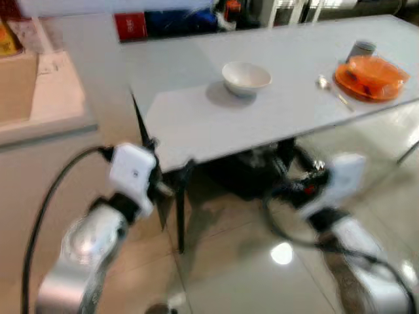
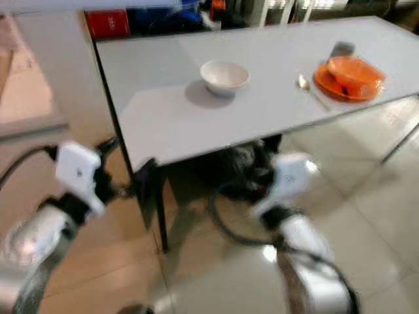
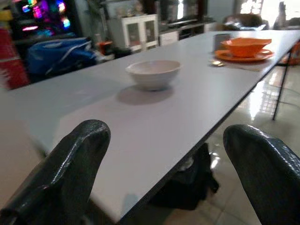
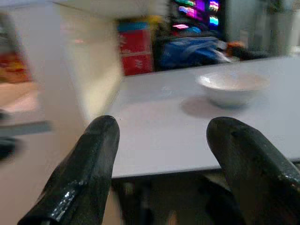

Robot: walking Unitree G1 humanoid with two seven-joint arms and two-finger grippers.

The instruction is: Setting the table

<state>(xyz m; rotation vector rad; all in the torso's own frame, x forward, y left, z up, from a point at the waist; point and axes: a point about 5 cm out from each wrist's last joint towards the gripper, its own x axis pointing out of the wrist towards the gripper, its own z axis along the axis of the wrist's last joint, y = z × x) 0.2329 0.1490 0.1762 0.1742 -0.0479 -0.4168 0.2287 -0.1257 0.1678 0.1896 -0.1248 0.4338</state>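
A white bowl (image 1: 246, 77) stands near the middle of the grey table (image 1: 196, 124). Toward the table's right end an orange bowl sits on an orange plate (image 1: 371, 76), with a spoon (image 1: 334, 90) lying just left of it and a grey cup (image 1: 362, 48) behind. Both arms are held out low in front of the table's near edge, left wrist (image 1: 134, 170) and right wrist (image 1: 340, 176). My left gripper (image 3: 166, 133) is open and holds nothing, pointing over the table edge toward the white bowl (image 3: 153, 74). My right gripper (image 4: 167, 125) is open and holds nothing too, in front of the table edge.
A pale counter (image 1: 39, 98) runs along the left. A red box (image 1: 131, 26) and a blue bag (image 1: 180, 21) lie beyond the table's far side. A dark bag (image 1: 255, 170) sits under the table by a black leg (image 1: 180, 209). The floor (image 1: 262, 275) is glossy tile.
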